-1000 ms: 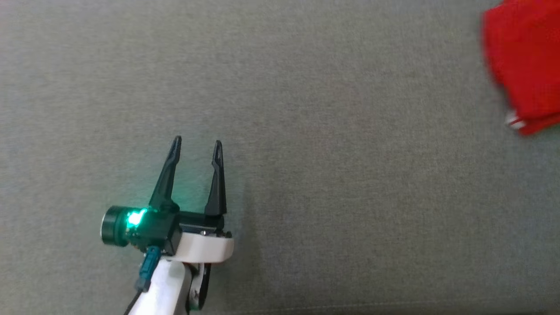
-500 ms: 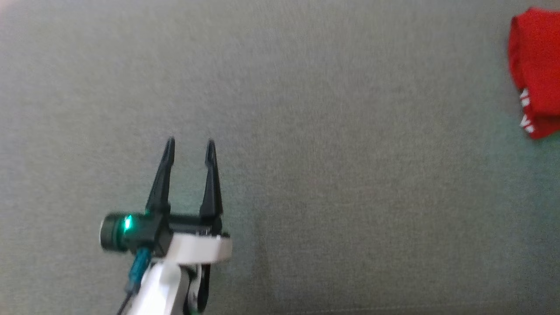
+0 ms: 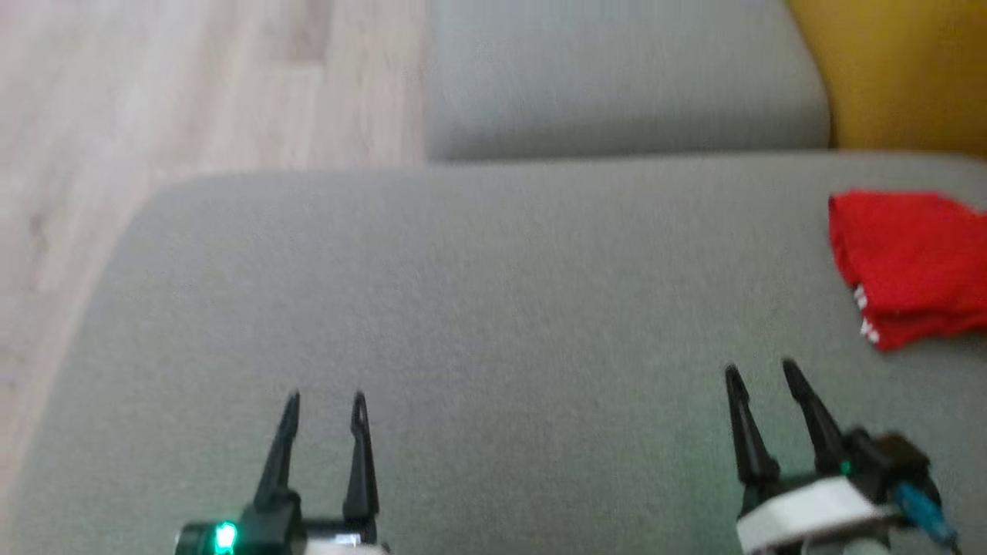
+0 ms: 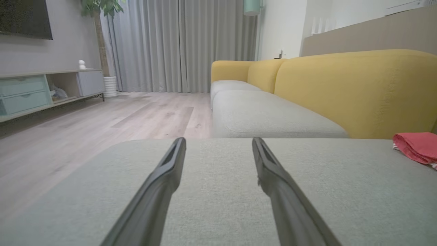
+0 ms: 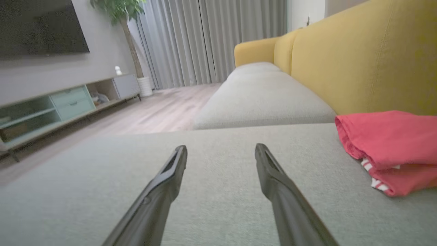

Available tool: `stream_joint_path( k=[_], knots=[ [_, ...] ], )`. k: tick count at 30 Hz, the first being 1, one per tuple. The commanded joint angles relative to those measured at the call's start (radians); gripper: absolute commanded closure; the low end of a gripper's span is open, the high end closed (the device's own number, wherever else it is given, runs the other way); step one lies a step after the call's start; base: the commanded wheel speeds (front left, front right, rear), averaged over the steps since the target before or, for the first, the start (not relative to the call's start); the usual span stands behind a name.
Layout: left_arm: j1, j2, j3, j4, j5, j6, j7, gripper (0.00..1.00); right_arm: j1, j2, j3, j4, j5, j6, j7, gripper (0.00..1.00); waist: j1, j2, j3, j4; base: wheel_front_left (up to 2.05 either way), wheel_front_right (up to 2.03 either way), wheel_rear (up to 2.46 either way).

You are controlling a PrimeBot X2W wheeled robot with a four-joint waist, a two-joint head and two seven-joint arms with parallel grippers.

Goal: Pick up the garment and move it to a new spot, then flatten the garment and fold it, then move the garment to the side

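Head view: a grey seat cushion carries the work, with both grippers low over its near edge.
Cabinet: a long low cabinet stands by the wall across the wooden floor. It has pale green drawers and an open compartment with something pale and crumpled in it, too blurred to name.
Pot: a white ribbed pot by the curtains holds a tall leafy plant.
Garment: the red garment lies folded in a compact stack on the right side of the cushion, toward its far edge and close to the yellow backrest. White markings show on its lower layer. Whether it touches the backrest I cannot tell.
Around: a second grey cushion continues the sofa past the far edge. A dark screen hangs above the cabinet.
Between: bare grey fabric separates the right gripper from the garment, which sits just ahead and to that gripper's right.
Left gripper: the left gripper is at the near edge, left of the middle and well apart from the garment. It points toward the far edge, level with the cushion top, with its fingers spread and nothing between them.
Right gripper: the right gripper is at the near edge on the right side, angled slightly leftward. Its fingers are apart, clear of the garment and holding nothing.
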Motion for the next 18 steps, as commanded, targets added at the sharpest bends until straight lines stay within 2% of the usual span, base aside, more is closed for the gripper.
stream_joint_path(
  k=[1,8,18],
  knots=[
    [-0.017,-0.003,0.038,-0.027,0.012,0.004,-0.005,0.00,0.000,-0.002,0.005,-0.036,-0.006,-0.001,-0.011,0.00,0.0004,0.0000,-0.058,0.023,0.00,0.00,0.00],
    [0.035,-0.003,0.061,-0.013,0.035,-0.016,-0.005,0.00,0.099,0.034,-0.034,-0.110,-0.060,-0.001,-0.012,0.00,0.0004,0.0000,-0.090,0.030,0.00,0.00,0.00],
    [0.036,-0.003,0.083,0.001,0.048,-0.027,-0.005,0.06,0.110,0.035,-0.028,-0.132,-0.023,-0.001,-0.012,0.00,0.0004,0.0000,-0.087,0.023,0.00,0.00,0.00]
  ],
)
